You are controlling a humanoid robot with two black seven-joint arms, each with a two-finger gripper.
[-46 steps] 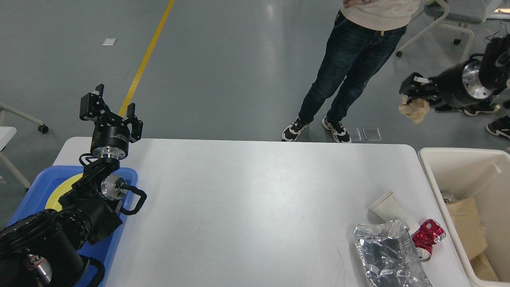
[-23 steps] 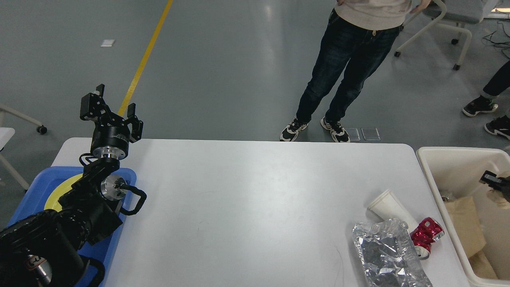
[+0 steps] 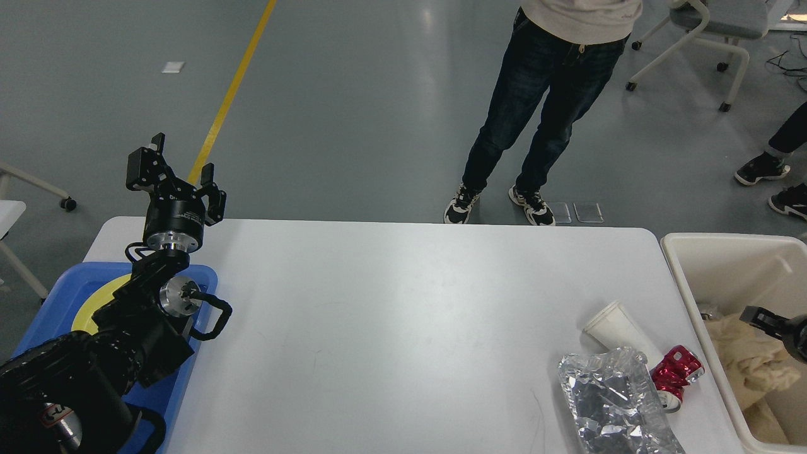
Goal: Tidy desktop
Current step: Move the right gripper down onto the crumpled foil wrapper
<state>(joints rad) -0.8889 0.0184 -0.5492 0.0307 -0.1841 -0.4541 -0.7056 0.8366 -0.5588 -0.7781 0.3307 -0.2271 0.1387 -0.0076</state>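
The white desktop [image 3: 403, 302] fills the middle of the head view. At its right front lie a white paper cup [image 3: 615, 331] on its side, a crumpled foil sheet [image 3: 615, 403] and a crushed red can [image 3: 678, 375], all close together. My left gripper [image 3: 173, 167] is open and empty, raised above the desktop's far left corner. My right gripper [image 3: 766, 318] shows only partly at the right edge, down inside the cream bin [image 3: 725, 265], just above a crumpled brown paper [image 3: 753, 362]. It has let go of the paper.
A blue tray [image 3: 38, 321] with a yellow plate [image 3: 94, 302] sits at the left edge, under my left arm. A person [image 3: 536, 126] stands just beyond the far edge. A wheeled chair [image 3: 706, 38] stands at the back right.
My right gripper came down from high over the floor into the cream bin with the brown paper, which now lies spread in the bin. The left arm has not moved.
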